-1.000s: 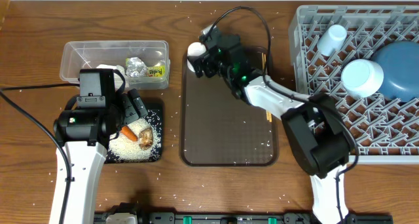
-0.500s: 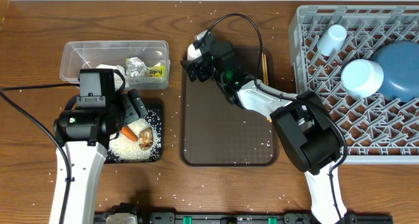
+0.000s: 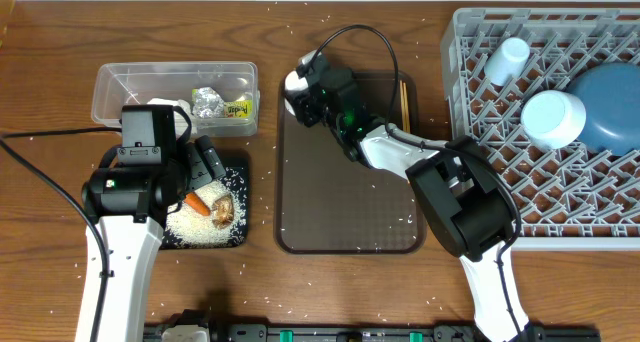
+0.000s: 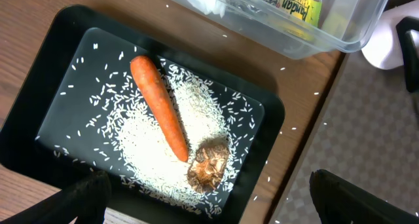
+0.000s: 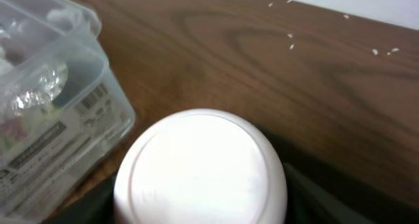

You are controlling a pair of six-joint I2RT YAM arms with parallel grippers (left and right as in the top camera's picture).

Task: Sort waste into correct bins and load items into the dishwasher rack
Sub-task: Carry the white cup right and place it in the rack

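Note:
A small white cup [image 3: 295, 81] stands upside down at the far left corner of the brown serving tray [image 3: 345, 202]. My right gripper [image 3: 303, 90] is open with a finger close on each side of the cup [image 5: 200, 168]. My left gripper [image 4: 209, 204] is open and empty above the black tray [image 4: 65, 73], which holds the carrot [image 4: 160, 116], the brown lump [image 4: 209, 165] and the rice [image 4: 141, 145]. The clear tub [image 3: 110, 92] holds the foil ball [image 3: 208, 102] and the packet [image 3: 236, 108]. Chopsticks [image 3: 403, 97] lie on the serving tray's far right.
The grey rack [image 3: 560, 197] at the right holds the dark-blue plate [image 3: 610, 107], an upturned white bowl [image 3: 552, 117] and a light-blue cup [image 3: 508, 57]. Loose rice grains are scattered over the wooden table and the serving tray.
My right gripper has moved left across the serving tray's far edge and now straddles the white cup. The cup has stayed in place. The left arm has not moved.

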